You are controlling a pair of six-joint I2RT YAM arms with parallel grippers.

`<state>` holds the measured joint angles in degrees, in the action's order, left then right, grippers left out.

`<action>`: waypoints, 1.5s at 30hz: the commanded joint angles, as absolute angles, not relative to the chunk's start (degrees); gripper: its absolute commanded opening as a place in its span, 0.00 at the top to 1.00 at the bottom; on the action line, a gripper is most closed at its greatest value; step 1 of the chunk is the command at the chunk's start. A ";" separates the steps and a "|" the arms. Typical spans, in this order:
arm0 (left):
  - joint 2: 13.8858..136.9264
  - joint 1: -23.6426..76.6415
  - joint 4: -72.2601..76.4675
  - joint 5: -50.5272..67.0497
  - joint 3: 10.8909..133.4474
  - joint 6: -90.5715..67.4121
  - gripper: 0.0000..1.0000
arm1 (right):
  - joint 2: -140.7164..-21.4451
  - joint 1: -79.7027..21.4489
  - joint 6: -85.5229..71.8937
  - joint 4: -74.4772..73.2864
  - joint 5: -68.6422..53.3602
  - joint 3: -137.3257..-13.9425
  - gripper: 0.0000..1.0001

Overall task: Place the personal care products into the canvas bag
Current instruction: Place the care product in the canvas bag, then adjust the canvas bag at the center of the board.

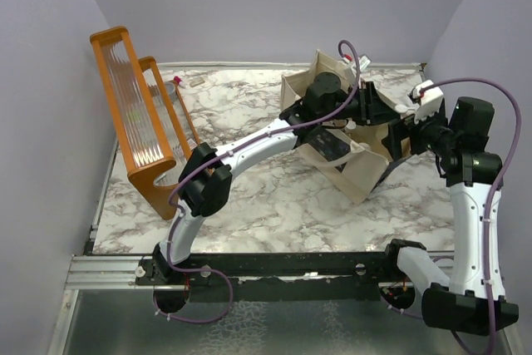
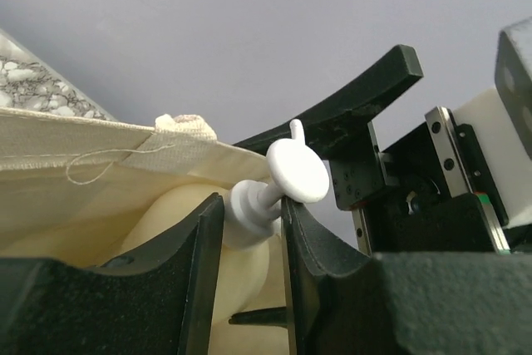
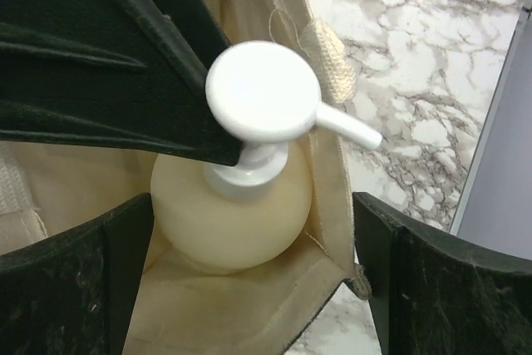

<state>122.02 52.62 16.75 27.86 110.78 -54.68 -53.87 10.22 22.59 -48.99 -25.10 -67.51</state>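
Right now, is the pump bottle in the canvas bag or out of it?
In. The pump bottle sits inside the canvas bag mouth, cloth walls around its body; the left gripper grips its neck.

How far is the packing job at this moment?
Done: cannot tell, the bag hides its contents. In hand: the left gripper clamps the pump bottle by its neck, inside the bag mouth. Left: release it; at least one small bottle lies beside the rack.

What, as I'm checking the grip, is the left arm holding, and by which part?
The left gripper holds the beige pump bottle by its white pump neck, just below the head.
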 commanded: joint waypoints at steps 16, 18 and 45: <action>113.27 53.19 17.81 35.50 109.01 -49.79 1.00 | -57.79 11.78 26.89 -55.98 -22.14 -75.54 0.09; 113.07 53.17 16.19 35.71 109.49 -47.36 1.00 | -57.99 11.78 26.66 -56.28 -21.09 -76.26 0.10; 109.81 51.24 -3.07 51.71 109.69 -2.25 0.77 | -74.35 11.78 24.90 -55.75 -36.77 -87.52 0.17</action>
<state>111.96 51.11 2.17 46.54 107.74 -11.68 -70.52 11.64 24.95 -56.01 -24.75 -84.90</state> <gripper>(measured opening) 0.204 0.834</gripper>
